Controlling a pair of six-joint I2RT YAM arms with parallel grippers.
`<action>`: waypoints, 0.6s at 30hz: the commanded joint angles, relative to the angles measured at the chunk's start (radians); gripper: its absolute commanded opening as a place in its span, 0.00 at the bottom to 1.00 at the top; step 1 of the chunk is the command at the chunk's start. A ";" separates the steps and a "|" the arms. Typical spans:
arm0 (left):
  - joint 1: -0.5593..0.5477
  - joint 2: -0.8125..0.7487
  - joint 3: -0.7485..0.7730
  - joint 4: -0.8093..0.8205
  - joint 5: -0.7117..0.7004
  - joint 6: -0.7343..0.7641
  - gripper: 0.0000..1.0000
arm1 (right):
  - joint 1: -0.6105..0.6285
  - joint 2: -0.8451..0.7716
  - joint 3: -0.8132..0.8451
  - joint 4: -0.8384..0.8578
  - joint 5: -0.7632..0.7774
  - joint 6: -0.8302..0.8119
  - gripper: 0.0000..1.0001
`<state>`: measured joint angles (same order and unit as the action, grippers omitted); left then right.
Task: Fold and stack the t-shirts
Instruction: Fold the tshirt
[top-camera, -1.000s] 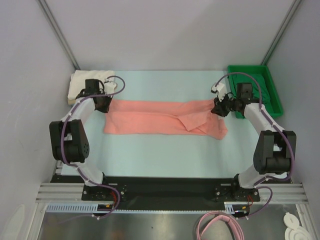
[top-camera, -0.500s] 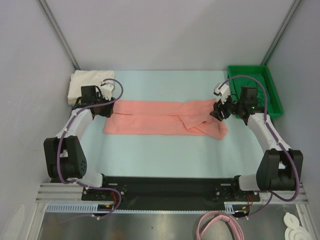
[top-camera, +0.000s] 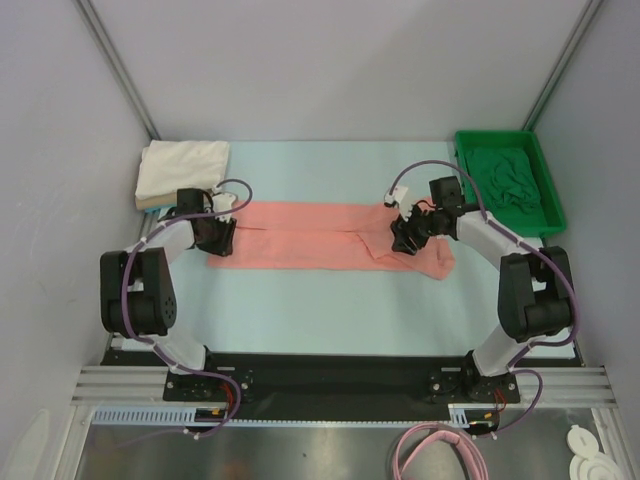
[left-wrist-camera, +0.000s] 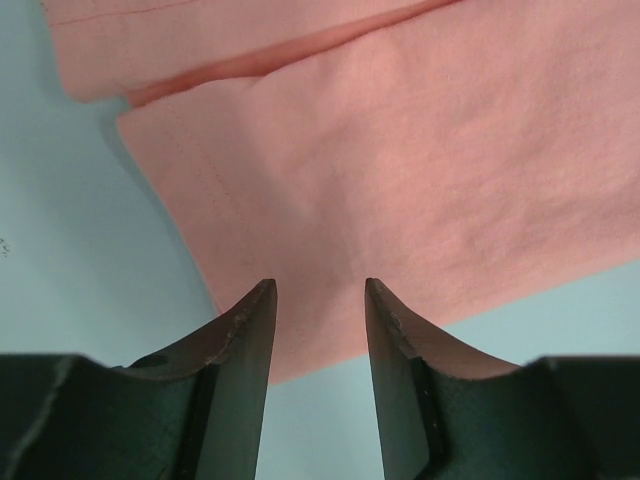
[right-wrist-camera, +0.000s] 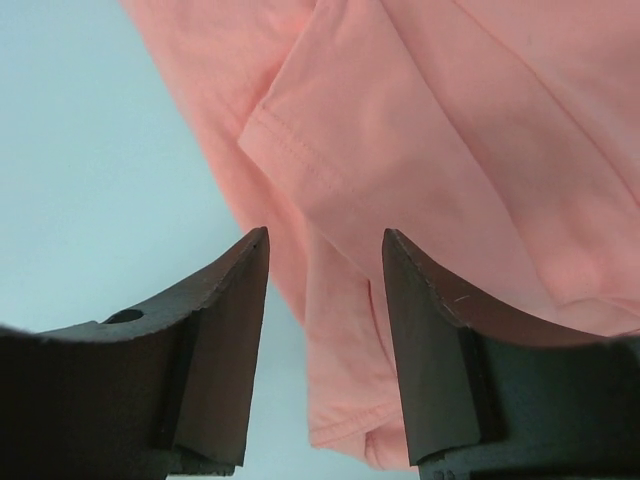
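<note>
While the pink shirt lies as a long band across the counter, the left gripper and right gripper hover over its ends, both parted and empty. Folding looks midway; next, each likely must pinch an edge and bring it inward.

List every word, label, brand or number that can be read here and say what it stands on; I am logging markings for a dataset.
None can be read.
The salmon-pink cloth t-shirt shows only plain fabric and stitching in both wrist views, with no label in sight.
The bright green plastic tray and the folded white cloth show no legible print in the top view.
</note>
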<state>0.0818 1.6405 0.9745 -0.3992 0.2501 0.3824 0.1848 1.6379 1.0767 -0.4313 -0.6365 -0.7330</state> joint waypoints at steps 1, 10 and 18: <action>0.006 0.004 -0.011 0.048 0.026 -0.016 0.46 | 0.028 -0.004 0.034 0.051 0.098 0.015 0.54; 0.003 0.022 -0.030 0.060 0.020 -0.013 0.45 | 0.070 -0.059 -0.059 0.095 0.231 -0.025 0.54; 0.006 0.056 -0.023 0.069 -0.026 -0.011 0.44 | 0.053 -0.066 -0.083 0.158 0.322 -0.071 0.59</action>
<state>0.0818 1.6848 0.9501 -0.3527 0.2390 0.3820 0.2455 1.5887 0.9810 -0.3317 -0.3653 -0.7784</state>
